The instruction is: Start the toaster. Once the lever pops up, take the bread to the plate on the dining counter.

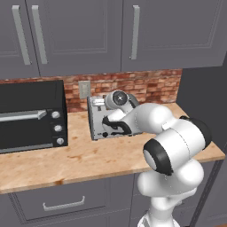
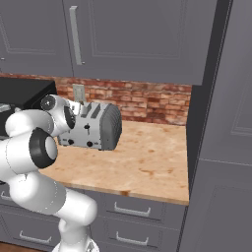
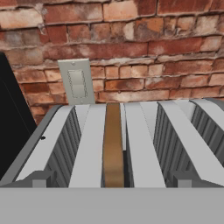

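The jaws are spread wide above the toaster (image 3: pixel 131 148), with nothing gripped. The bread (image 3: pixel 113 144) is seen edge-on in a slot. The lever could be missed if the descent is misaligned.

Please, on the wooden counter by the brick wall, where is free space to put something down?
The light wood counter is bare between the silver-grey toaster and the tall grey cabinet side. Its front strip is also bare. It is crowded between the black toaster oven and the toaster, where the white arm reaches.
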Robot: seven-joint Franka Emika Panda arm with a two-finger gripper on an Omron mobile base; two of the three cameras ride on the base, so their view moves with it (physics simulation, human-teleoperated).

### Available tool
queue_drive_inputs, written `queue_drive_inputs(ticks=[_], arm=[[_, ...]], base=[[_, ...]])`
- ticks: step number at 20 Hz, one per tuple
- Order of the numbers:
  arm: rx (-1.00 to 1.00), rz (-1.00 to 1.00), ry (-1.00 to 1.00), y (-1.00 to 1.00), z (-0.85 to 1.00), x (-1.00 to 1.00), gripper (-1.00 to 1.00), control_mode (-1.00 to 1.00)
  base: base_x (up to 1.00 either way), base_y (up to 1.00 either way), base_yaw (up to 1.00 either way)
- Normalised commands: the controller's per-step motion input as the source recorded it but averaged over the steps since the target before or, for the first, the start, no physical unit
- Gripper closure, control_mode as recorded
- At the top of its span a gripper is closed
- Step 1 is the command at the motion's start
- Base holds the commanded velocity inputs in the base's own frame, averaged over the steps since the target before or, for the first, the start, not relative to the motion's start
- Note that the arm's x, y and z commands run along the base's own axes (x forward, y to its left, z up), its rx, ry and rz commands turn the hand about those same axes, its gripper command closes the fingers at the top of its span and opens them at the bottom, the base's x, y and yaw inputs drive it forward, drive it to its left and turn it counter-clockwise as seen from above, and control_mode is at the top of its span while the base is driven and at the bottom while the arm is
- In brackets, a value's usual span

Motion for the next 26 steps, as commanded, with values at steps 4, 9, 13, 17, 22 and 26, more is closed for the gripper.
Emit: queue_drive_inputs(ticks=[4,9,13,17,22,26], arm=[[0.0,0.0,0.0,0.0,0.0,0.0,-1.0,-1.0],[0.0,0.0,0.0,0.0,0.0,0.0,-1.0,-1.0],[0.0,0.0,0.0,0.0,0.0,0.0,-1.0,-1.0],[0.0,0.0,0.0,0.0,0.0,0.0,-1.0,-1.0],[0.0,0.0,0.0,0.0,0.0,0.0,-1.0,-1.0],[0.0,0.0,0.0,0.0,0.0,0.0,-1.0,-1.0]], base=[[0.0,0.0,0.0],[0.0,0.0,0.0],[0.0,0.0,0.0],[0.0,0.0,0.0],[0.0,0.0,0.0],[0.0,0.0,0.0]])
